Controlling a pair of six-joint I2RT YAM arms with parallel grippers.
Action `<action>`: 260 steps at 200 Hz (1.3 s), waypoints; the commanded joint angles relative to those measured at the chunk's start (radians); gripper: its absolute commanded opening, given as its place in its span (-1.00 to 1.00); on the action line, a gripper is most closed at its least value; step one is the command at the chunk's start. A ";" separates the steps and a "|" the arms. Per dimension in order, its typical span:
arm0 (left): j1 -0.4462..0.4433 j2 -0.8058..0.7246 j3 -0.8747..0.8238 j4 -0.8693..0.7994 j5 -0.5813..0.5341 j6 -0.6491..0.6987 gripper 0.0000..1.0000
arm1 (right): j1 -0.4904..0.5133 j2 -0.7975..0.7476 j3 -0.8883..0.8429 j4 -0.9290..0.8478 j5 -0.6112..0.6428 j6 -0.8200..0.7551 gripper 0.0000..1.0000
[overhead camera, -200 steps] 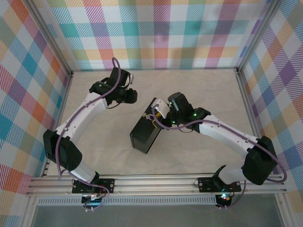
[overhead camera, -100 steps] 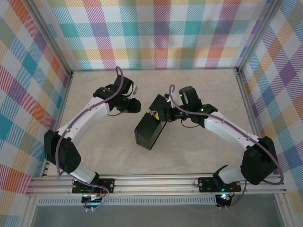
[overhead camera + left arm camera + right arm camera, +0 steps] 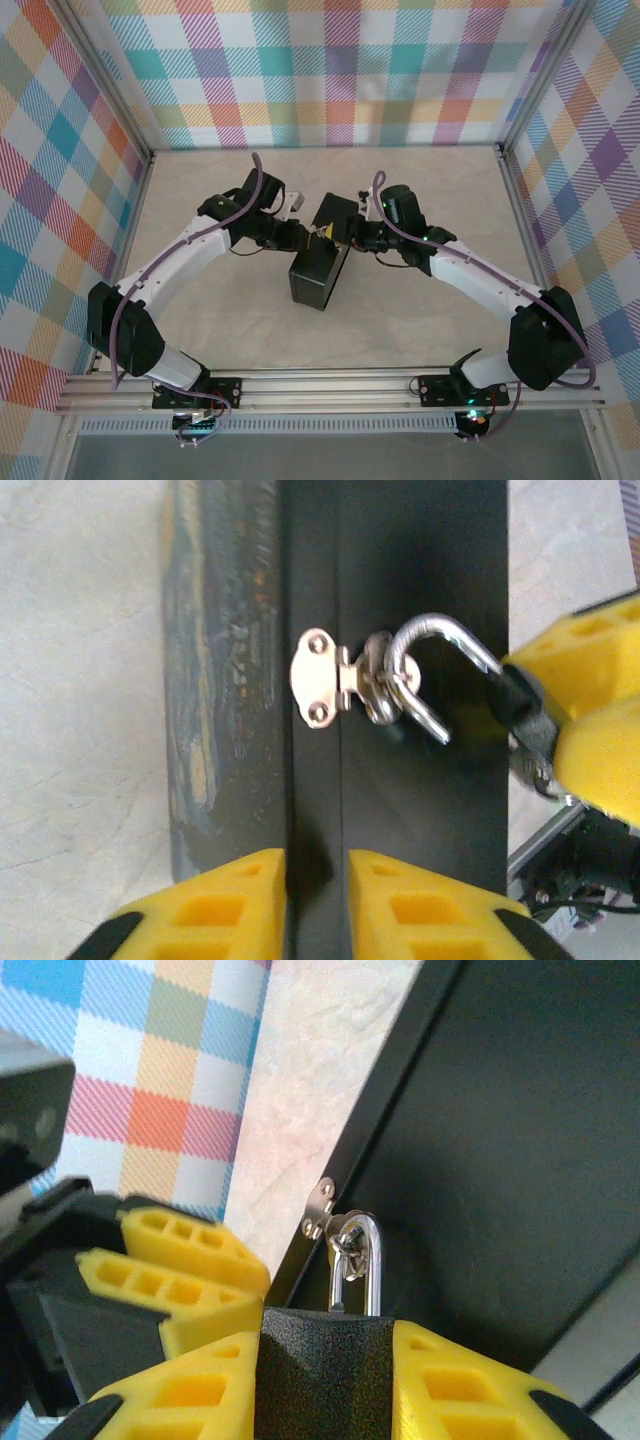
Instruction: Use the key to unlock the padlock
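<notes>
Now left hand (image 3: 317,858), narrowly spread, has neared the padlock (image 3: 374,1265) the right hand (image 3: 325,1355) pinches.

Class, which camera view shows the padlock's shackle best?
Left wrist: the shackle shows clearly, hooked through the hasp. Right wrist shows its loop, lower ends hidden at the right gripper. Top external makes it too small to tell.

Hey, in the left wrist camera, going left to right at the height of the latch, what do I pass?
Bare table, painted lid, latch plate, padlock shackle, right gripper.
</notes>
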 commanded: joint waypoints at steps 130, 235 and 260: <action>-0.062 0.078 -0.003 -0.006 0.125 0.048 -0.72 | 0.088 0.095 0.041 0.221 0.337 0.047 -0.70; -0.002 0.001 -0.012 0.011 0.124 0.029 -0.55 | 0.031 0.055 0.050 0.239 0.364 0.010 -0.66; 0.002 -0.013 0.013 0.023 0.136 0.044 -0.40 | -0.051 -0.005 0.037 0.184 0.302 -0.023 -0.61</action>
